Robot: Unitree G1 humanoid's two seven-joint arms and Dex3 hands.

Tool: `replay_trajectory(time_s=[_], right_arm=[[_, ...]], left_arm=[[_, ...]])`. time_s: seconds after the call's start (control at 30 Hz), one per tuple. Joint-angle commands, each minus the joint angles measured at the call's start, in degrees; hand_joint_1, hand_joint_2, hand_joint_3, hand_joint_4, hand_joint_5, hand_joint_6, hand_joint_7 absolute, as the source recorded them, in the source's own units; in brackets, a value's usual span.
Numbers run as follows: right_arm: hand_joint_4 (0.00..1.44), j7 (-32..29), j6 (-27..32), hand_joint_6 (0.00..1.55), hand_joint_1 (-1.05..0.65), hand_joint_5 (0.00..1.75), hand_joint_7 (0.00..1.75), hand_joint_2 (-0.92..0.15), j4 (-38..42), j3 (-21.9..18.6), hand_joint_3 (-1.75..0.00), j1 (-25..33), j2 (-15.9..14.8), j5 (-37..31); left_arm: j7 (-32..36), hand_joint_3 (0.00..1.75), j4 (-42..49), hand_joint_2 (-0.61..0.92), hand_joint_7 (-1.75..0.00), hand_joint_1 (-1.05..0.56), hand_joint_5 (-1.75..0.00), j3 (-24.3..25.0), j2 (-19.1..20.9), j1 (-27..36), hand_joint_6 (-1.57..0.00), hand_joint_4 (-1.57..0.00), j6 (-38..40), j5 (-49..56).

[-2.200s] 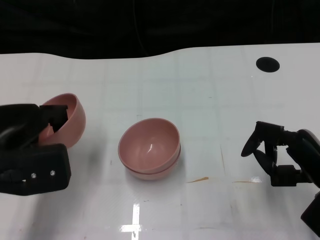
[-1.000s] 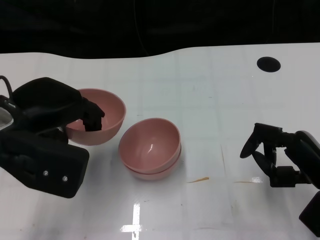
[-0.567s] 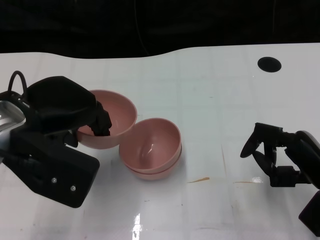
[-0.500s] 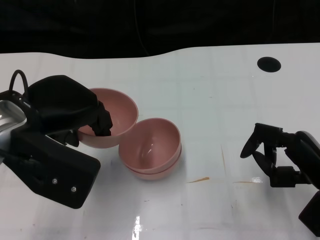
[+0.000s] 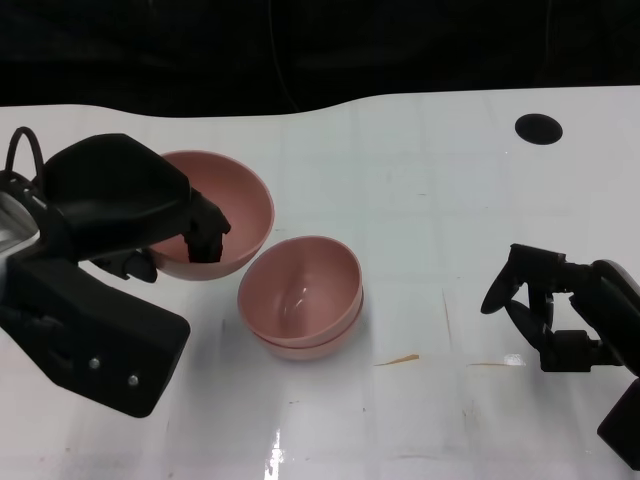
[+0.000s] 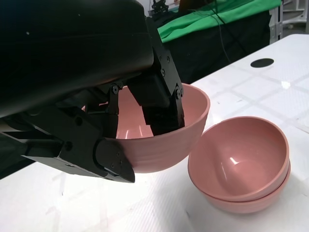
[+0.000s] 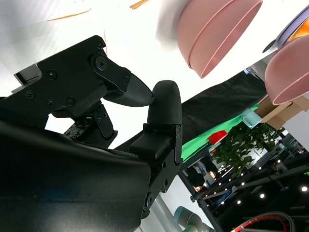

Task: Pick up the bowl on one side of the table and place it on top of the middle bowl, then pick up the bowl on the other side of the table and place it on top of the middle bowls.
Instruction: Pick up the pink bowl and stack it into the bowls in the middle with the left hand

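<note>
A glossy white counter [image 5: 430, 200] runs back to a dark backdrop, with a small black round mark [image 5: 537, 127] near its far right corner and a thin orange smear [image 5: 396, 359] on the near side of the stack. At the middle sit the stacked pink bowls [image 5: 300, 296], one nested in the other. The left robot hand [image 5: 140, 210] grips the third pink bowl [image 5: 225, 215] by its rim, fingers hooked inside the wall and the thumb under the outside, and holds it above the counter just beside the stack; in the left wrist view its lower wall is close to the stack's rim, though I cannot tell whether they touch. The right robot hand [image 5: 550, 305] rests low on the right, shut, fingers together and holding nothing. The risk I see is the carried bowl clipping the stack's near rim if it travels sideways without more height, which would shove or tip the nested pair; a rim-only grip may also let the bowl swing or drop in tilted, so it would seat crooked. Against the view from about two seconds ago, the bowl has gone from tipped on its side at the far left edge to upright and lifted, carried most of the way to the middle; the stack and the right robot hand have not moved.
</note>
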Motion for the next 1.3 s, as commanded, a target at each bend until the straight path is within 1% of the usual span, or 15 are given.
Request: replay_trajectory(time_s=[0.03,0.1,0.2,0.27,0.33,0.6,0.63,0.7,0.77,0.9,1.0,1.03,1.07,1.27,1.3], right_arm=[[0.82,-0.1,-0.5,0.68,-0.21,1.75,1.54,-0.74,0.2,-0.1,-0.90,-0.4,-1.3,0.6],[0.82,0.0,-0.5,0.68,-0.21,1.75,1.54,-0.74,0.2,-0.1,-0.89,-0.4,-1.2,0.7],[0.82,0.0,-0.6,0.68,-0.20,1.75,1.54,-0.74,0.3,-0.1,-0.89,-0.4,-1.1,0.8],[0.82,-0.2,-0.7,0.68,-0.20,1.75,1.54,-0.75,0.4,0.0,-0.88,-0.5,-1.1,0.6],[0.82,-0.2,-0.5,0.68,-0.20,1.75,1.54,-0.75,0.3,-0.1,-0.88,-0.5,-1.0,0.6],[0.82,-0.5,-0.9,0.68,-0.20,1.75,1.54,-0.75,0.6,-0.1,-0.88,-0.8,-1.1,0.4],[0.83,-0.6,-0.9,0.68,-0.20,1.75,1.54,-0.75,0.6,-0.1,-0.88,-0.8,-1.1,0.3],[0.82,-0.4,-0.7,0.69,-0.21,1.75,1.53,-0.76,0.5,0.0,-0.88,-0.8,-1.1,0.4],[0.82,-0.4,-0.6,0.69,-0.22,1.75,1.53,-0.76,0.4,0.0,-0.88,-0.8,-1.1,0.3],[0.82,-0.8,-0.6,0.68,-0.22,1.75,1.53,-0.76,0.5,0.0,-0.88,-0.8,-1.0,0.0],[0.82,-0.9,-0.5,0.68,-0.23,1.75,1.53,-0.76,0.5,0.1,-0.88,-0.9,-1.0,-0.1],[0.82,-1.0,-0.4,0.68,-0.23,1.75,1.53,-0.76,0.4,0.1,-0.88,-0.9,-1.0,-0.1],[0.82,-1.1,-0.3,0.68,-0.24,1.75,1.53,-0.76,0.3,0.1,-0.88,-0.9,-1.0,-0.2],[0.82,-1.3,-0.2,0.69,-0.24,1.75,1.53,-0.76,0.5,0.1,-0.87,-1.1,-0.9,-0.2],[0.82,-1.4,-0.3,0.69,-0.24,1.75,1.53,-0.76,0.5,0.1,-0.87,-1.1,-0.9,-0.2]], left_arm=[[1.0,0.01,-0.4,0.91,-1.23,-0.08,-1.74,1.3,1.5,-1.1,-0.86,-0.76,-1.0,-0.4],[0.8,0.01,-1.1,0.89,-1.19,-0.08,-1.74,1.4,1.3,-1.0,-0.87,-0.76,-1.1,-0.3],[0.1,0.01,-2.3,0.84,-0.97,-0.08,-1.65,1.3,1.2,-0.9,-0.95,-0.80,-0.4,-0.1],[-0.3,0.00,-3.4,0.82,-0.57,-0.08,-1.38,1.2,1.1,-0.9,-1.11,-0.92,0.2,0.2],[-0.3,0.00,-4.1,0.80,-0.33,-0.07,-1.34,1.0,1.0,-0.9,-1.21,-0.94,0.4,0.4],[-1.2,0.00,-5.3,0.76,-0.08,-0.10,-1.03,-0.4,0.0,-1.4,-1.29,-1.06,1.0,0.4],[-0.7,0.00,-5.2,0.76,-0.06,-0.10,-0.96,-0.6,-0.2,-1.3,-1.28,-1.06,0.8,0.5],[-0.4,0.01,-5.2,0.80,-0.02,-0.10,-0.61,-0.7,-0.7,-1.2,-1.25,-1.18,0.6,0.3],[0.3,0.01,-4.6,0.81,-0.01,-0.10,-0.52,-0.8,-1.3,-1.1,-1.25,-1.22,-0.1,0.0],[1.9,0.00,-3.2,0.83,-0.01,-0.09,-0.84,-1.2,-2.7,-1.0,-1.30,-1.17,-1.4,0.4],[3.1,0.00,-2.5,0.83,-0.01,-0.10,-0.93,-1.5,-3.4,-1.2,-1.32,-1.15,-2.2,1.2],[3.5,0.00,-2.3,0.83,-0.02,-0.09,-1.13,-1.5,-3.6,-1.2,-1.35,-1.08,-2.4,1.3],[3.9,0.00,-2.1,0.83,-0.03,-0.09,-1.21,-1.6,-3.8,-1.3,-1.36,-1.04,-2.8,1.3],[5.0,0.01,-1.8,0.85,-0.04,-0.09,-1.23,-1.7,-4.8,-1.3,-1.40,-1.02,-3.2,2.1],[5.6,0.00,-1.7,0.84,-0.06,-0.08,-1.31,-1.7,-5.0,-1.2,-1.42,-1.00,-3.5,2.4]])
